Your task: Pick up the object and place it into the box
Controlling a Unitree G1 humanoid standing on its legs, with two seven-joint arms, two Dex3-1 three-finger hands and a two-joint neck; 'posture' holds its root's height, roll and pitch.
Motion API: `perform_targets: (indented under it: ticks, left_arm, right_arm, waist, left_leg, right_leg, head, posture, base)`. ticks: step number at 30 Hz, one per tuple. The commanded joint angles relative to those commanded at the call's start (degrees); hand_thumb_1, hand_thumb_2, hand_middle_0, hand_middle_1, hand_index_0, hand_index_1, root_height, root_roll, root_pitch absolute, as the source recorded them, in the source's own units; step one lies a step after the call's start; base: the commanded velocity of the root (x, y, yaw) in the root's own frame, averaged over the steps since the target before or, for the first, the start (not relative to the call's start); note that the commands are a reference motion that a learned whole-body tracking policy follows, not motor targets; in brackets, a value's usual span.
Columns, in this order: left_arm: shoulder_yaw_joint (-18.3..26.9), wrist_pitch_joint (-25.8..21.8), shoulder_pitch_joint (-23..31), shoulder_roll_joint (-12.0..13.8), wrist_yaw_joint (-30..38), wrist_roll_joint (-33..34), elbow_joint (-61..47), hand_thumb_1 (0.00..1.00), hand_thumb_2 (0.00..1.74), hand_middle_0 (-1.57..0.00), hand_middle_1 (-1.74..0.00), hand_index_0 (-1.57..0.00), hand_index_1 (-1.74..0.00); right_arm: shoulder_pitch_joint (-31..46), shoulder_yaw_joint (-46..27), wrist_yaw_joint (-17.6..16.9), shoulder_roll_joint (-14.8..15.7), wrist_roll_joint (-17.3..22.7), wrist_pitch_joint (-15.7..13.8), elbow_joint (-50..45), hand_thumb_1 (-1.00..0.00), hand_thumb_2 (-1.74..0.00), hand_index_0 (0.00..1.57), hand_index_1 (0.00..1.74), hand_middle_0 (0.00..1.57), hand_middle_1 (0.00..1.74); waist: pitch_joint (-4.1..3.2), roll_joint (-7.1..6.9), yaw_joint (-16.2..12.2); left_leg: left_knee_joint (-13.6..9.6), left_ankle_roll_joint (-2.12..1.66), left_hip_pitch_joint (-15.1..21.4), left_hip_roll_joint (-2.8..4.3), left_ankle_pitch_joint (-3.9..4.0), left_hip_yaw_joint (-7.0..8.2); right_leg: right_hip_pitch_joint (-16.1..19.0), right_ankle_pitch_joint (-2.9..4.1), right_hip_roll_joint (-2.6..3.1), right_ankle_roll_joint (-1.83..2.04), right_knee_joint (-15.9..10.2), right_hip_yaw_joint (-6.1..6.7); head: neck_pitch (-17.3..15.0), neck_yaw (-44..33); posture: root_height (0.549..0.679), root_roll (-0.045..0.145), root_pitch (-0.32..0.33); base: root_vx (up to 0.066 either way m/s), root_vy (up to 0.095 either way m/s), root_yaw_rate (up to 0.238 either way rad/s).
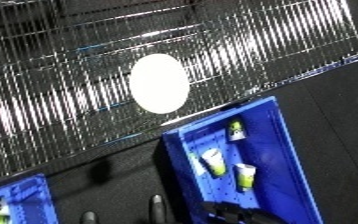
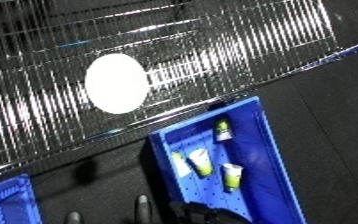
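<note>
The view is tilted, so the edges of everything run on a slant. The largest thing is a wire grid shelf [image 1: 87, 75] that fills the upper part of both views, its thin bright rods crossing from the lower left up to the upper right. On it lies a white oval disc [image 1: 159, 83], well above the hand and a little to its left.

Below the shelf lies the dark desk [image 1: 335, 130]. On it stands the blue bin [image 1: 286, 165], its long axis running from the upper edge near the shelf down toward the bottom of the view. A second blue bin [image 1: 15, 197] shows only as a corner at the lower left, well apart from the first.

Inside the first bin lie three small tubes, white with yellow-green ends. One tube [image 1: 214, 162] lies just above the hand, its long axis roughly along the bin's length, green end pointing down toward the hand. A second tube [image 1: 246, 176] lies just beside it to the right, lined up the same way. A third tube [image 1: 237, 130] sits farther up, near the bin's far end.

The right hand [image 1: 233, 214] shows as a dark shape at the bin's lower end; I cannot tell how its fingers are set. Two dark fingertips [image 1: 157, 202] of the left hand rise from the bottom edge over the desk, between the two bins, straight and holding nothing.
</note>
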Motion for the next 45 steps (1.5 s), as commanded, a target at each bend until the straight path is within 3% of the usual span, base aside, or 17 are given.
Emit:
perform_targets:
  ticks: [5,10,14,19,26,35,45]
  left_arm:
    - [0.89,-1.01,-0.27,-0.9,-0.15,0.09,1.94,0.0,0.0,0.0,0.0,0.0,0.0]
    - [2.14,-1.11,-0.66,-1.9,0.46,0.93,2.16,0.0,0.0,0.0,0.0,0.0,0.0]
    - [3.16,-1.04,-0.68,-2.7,1.22,1.46,1.47,0.0,0.0,0.0,0.0,0.0,0.0]
    - [4.1,-0.74,-0.54,-3.45,2.36,1.42,0.42,0.0,0.0,0.0,0.0,0.0,0.0]
    - [3.92,-0.83,0.48,-4.24,2.21,2.14,-0.73,0.0,0.0,0.0,0.0,0.0,0.0]
    - [1.02,0.02,-0.33,-4.49,2.67,3.46,-2.29,0.0,0.0,0.0,0.0,0.0,0.0]
    - [-2.1,0.17,-0.63,-4.86,2.58,3.46,-4.05,0.0,0.0,0.0,0.0,0.0,0.0]
  right_arm:
    - [-0.89,-5.05,1.33,0.02,6.78,-4.29,-12.39,0.0,0.0,0.0,0.0,0.0,0.0]
    - [-2.61,-11.12,-3.83,2.12,9.2,-11.98,-19.88,0.0,0.0,0.0,0.0,0.0,0.0]
    - [-4.0,-16.11,-10.45,4.19,6.5,-18.07,-23.65,0.0,0.0,0.0,0.0,0.0,0.0]
    - [-6.02,-19.57,-17.37,4.91,-1.16,-22.72,-25.26,0.0,0.0,0.0,0.0,0.0,0.0]
    - [-11.46,-20.25,-25.84,5.04,-5.54,-25.6,-22.48,0.0,0.0,0.0,0.0,0.0,0.0]
    - [-20.74,-15.82,-35.4,2.58,-12.07,-24.72,-14.54,0.0,0.0,0.0,0.0,0.0,0.0]
    - [-30.94,-9.63,-41.29,-0.51,-17.09,-24.01,-3.74,0.0,0.0,0.0,0.0,0.0,0.0]
  waist:
    - [0.0,-0.41,-0.74]
    - [0.0,-0.35,-1.23]
    - [0.0,-0.03,-1.54]
    - [0.0,0.43,-1.52]
    - [0.0,1.3,-0.22]
    - [0.0,2.63,2.45]
    - [0.0,4.96,4.19]
  left_leg:
    - [-0.18,-0.22,-0.01,0.55,0.08,0.21]
    - [-0.41,-0.24,-0.04,0.69,-0.03,0.32]
    - [-0.5,-0.22,-0.15,0.7,-0.16,0.56]
    - [-0.23,-0.09,-0.14,0.56,-0.38,0.86]
    - [0.19,0.23,0.06,0.06,-0.59,0.81]
    - [1.45,0.47,-0.49,-1.07,-0.78,0.42]
    - [2.75,0.66,-2.22,-2.22,-0.95,0.2]
  right_leg:
    - [-0.06,-0.22,0.07,0.25,0.15,0.16]
    - [-0.05,-0.16,-0.12,0.61,0.02,-0.02]
    - [-0.19,-0.08,-0.17,0.77,-0.07,-0.07]
    - [-0.27,-0.11,-0.19,0.68,0.12,-0.05]
    - [0.04,-0.49,-0.48,0.26,0.58,-0.23]
    - [-0.19,-0.84,-1.1,-0.31,1.8,-0.76]
    - [-2.25,-1.36,-1.74,-0.83,3.62,-0.92]
  head:
    - [-0.53,-2.17]
    - [0.0,-3.44]
    - [0.53,-4.32]
    - [1.39,-4.34]
    - [3.29,-2.96]
    - [4.0,0.27]
    - [3.85,5.13]
  posture:
    - [0.636,0.053,0.089]
    - [0.637,0.054,0.092]
    - [0.637,0.057,0.096]
    - [0.637,0.059,0.095]
    - [0.637,0.064,0.087]
    - [0.635,0.07,0.076]
    - [0.63,0.079,0.083]
  base:
    - [0.007,0.003,-0.033]
    - [0.0,0.003,-0.004]
    - [-0.001,0.018,-0.007]
    - [0.013,0.022,-0.007]
    - [0.031,0.009,0.027]
    - [0.026,-0.002,0.07]
    - [0.021,0.019,0.059]
